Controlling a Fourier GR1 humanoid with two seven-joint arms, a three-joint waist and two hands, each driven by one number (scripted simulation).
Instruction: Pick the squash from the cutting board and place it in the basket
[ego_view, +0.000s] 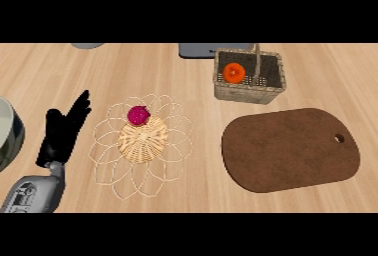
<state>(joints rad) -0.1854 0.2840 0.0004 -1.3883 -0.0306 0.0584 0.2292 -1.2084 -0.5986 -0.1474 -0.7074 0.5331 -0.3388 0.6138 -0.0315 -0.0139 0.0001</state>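
Wooden counter (184, 200) | squash (235, 72) inside basket (247, 92) | left robot hand (63, 132) fingers straight

The left robot hand (62, 131) shows at the view's left side, open, its black fingers straight and pointing up and slightly right. Its grey forearm enters from the lower left corner. The right robot hand is out of view.

- Evenly and brightly lit from above, no glare on the table (184, 200).
- Only faint, soft shadows under the cutting board (291, 150) and the basket (248, 95).
- Slightly soft throughout.
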